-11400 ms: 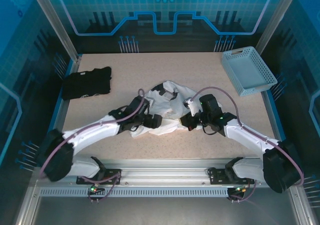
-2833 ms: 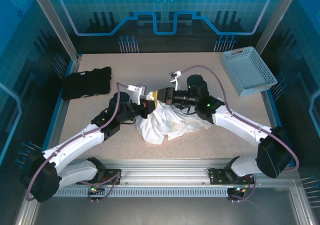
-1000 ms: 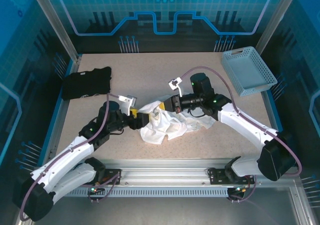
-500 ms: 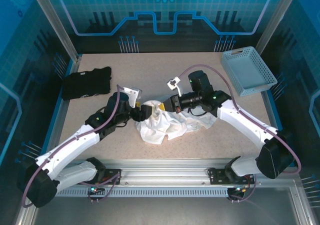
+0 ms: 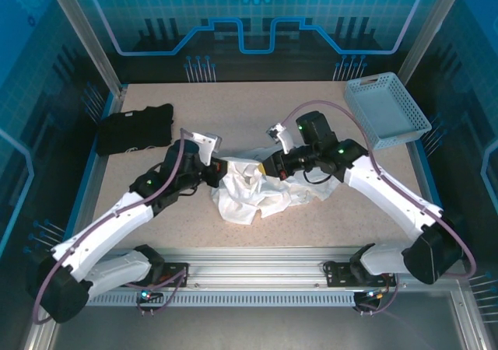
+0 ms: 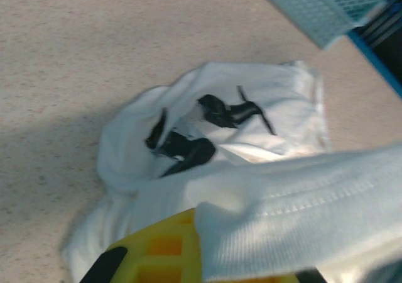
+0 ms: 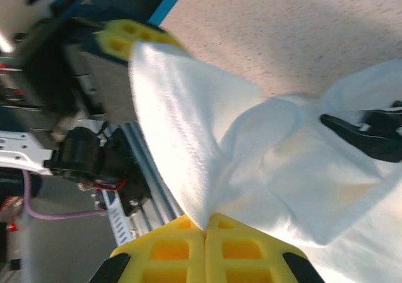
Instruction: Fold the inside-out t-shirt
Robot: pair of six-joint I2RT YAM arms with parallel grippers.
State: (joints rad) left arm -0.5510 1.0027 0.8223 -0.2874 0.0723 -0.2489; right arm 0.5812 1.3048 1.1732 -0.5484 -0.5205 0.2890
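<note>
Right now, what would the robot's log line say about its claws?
left claw: shut on white t-shirt | right claw: shut on white t-shirt | white t-shirt: bunched on table, not folded

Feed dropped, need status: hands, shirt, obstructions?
Holding t-shirt edge: left hand shut, right hand shut. Bunched mid-table, not folded. Clear of black garment and basket.

We see a white t-shirt [image 5: 253, 194] with black markings [image 6: 188, 148] between yellow fingers [image 7: 166, 248], on a speckled beige desk [image 5: 249, 105]; beyond the fingers, a pale blue gridded basket [image 5: 387, 110] and a black garment [image 5: 134, 129].
</note>
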